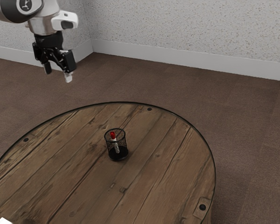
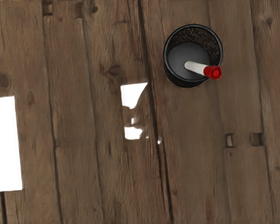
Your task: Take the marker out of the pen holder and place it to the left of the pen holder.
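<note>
"How does your pincer (image 1: 58, 73) stand?"

"Open. Its two fingers are spread well apart, and I have it up in the air, toward the exterior view's upper left, well away from the pen holder."

"And the marker (image 2: 196, 68)?"

"It's inside the pen holder (image 2: 203, 39), a round black mesh cup standing upright on the table (image 1: 158, 140). The marker is tilted, its white body running down into the cup and its red end (image 2: 215, 72) uppermost, by the rim."

"What's the table like?"

"Round, of brown wooden planks, with a thin dark edge."

"Anything else on your wrist view?"

"A plain white shape (image 2: 4, 144) with straight edges, well apart from the cup, and some ragged white patches (image 2: 132, 94) between the two. I can't tell what any of them are."
</note>
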`<action>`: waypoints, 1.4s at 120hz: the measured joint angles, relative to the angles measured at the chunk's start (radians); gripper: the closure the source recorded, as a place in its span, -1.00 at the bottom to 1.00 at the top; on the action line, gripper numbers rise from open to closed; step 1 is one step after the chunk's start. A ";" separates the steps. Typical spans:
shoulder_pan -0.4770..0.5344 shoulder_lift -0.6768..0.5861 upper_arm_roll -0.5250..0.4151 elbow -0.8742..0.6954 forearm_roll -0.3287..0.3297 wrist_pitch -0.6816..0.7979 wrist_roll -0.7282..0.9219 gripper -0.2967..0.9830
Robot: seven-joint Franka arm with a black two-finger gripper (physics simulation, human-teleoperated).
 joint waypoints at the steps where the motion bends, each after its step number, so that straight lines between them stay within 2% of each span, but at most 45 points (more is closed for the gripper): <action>1: 0.000 0.000 0.000 0.000 0.001 0.000 0.003 -0.54; 11: -0.001 0.012 0.001 0.003 0.008 -0.001 0.027 -0.54; 21: 0.001 0.151 -0.001 0.042 -0.003 0.006 0.047 -0.54; 30: -0.003 0.219 -0.001 -0.001 -0.035 0.027 0.060 -0.54; 45: -0.012 0.295 -0.001 -0.142 -0.064 0.187 0.073 -0.54; 68: -0.052 0.476 0.003 -0.095 -0.080 0.418 0.078 -0.54; 103: -0.071 0.439 0.025 -0.165 -0.116 0.563 0.063 -0.52; 122: -0.082 0.420 0.027 -0.196 -0.120 0.590 0.058 -0.31; 147: -0.091 0.389 0.027 -0.245 -0.122 0.604 0.052 -0.18; 168: -0.090 0.386 0.027 -0.249 -0.117 0.608 0.052 0.22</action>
